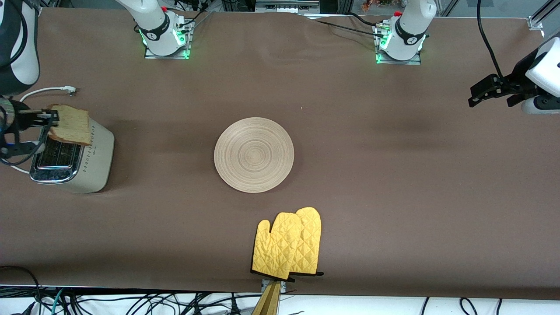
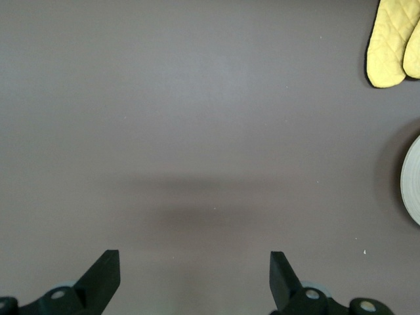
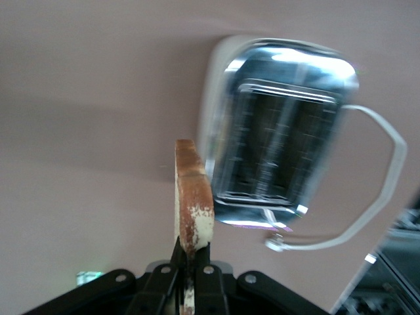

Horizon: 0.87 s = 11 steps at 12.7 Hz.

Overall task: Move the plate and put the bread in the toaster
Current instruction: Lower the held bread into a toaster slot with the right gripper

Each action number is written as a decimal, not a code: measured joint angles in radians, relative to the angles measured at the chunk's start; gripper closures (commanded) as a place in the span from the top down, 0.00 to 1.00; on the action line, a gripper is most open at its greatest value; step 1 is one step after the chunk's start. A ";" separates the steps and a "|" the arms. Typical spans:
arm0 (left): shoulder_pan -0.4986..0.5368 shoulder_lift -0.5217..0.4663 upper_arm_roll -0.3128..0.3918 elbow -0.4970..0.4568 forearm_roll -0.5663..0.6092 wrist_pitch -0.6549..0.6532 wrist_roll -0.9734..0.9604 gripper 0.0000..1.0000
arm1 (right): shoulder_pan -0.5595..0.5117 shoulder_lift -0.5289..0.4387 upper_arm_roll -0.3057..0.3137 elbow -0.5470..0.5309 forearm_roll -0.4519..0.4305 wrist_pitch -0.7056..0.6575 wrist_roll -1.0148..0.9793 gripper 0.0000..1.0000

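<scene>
Right now, in the front view, my right gripper [image 1: 49, 117] is clamped on the bread [image 1: 72, 124] and hangs over the toaster [image 1: 76, 159], which stands at the right arm's end of the table [image 1: 393, 183]; the plate [image 1: 254, 154] lies mid-table, with a yellow oven mitt [image 1: 289, 245] nearer the camera. My left gripper [image 1: 481, 94] waits over its own end. In the left wrist view, my left fingers [image 2: 102, 275] are spread apart, gripping nothing, above bare brown cloth, the mitt [image 2: 392, 42] and plate rim [image 2: 413, 180] at the edge. In the right wrist view, the slice [image 3: 192, 197] hangs edge-on beside the chrome slots [image 3: 279, 141], not over one; I judge I should centre it and square it to a slot before lowering.
</scene>
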 measured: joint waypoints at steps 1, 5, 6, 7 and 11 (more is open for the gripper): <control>0.004 0.010 0.004 0.008 0.000 0.000 0.002 1.00 | -0.002 0.001 -0.015 0.003 -0.014 0.023 0.015 0.00; 0.000 0.030 -0.003 0.022 0.000 -0.001 0.003 1.00 | -0.019 0.059 -0.047 0.001 -0.019 0.103 0.029 0.00; -0.001 0.030 -0.004 0.022 0.000 -0.004 0.003 1.00 | -0.020 0.077 -0.048 0.001 -0.022 0.115 0.037 0.00; 0.000 0.029 -0.004 0.023 0.000 -0.008 0.003 1.00 | -0.022 0.092 -0.048 0.001 -0.025 0.122 0.044 0.00; 0.004 0.029 0.000 0.023 0.000 -0.011 0.003 1.00 | -0.041 0.117 -0.049 0.001 -0.028 0.127 0.053 0.00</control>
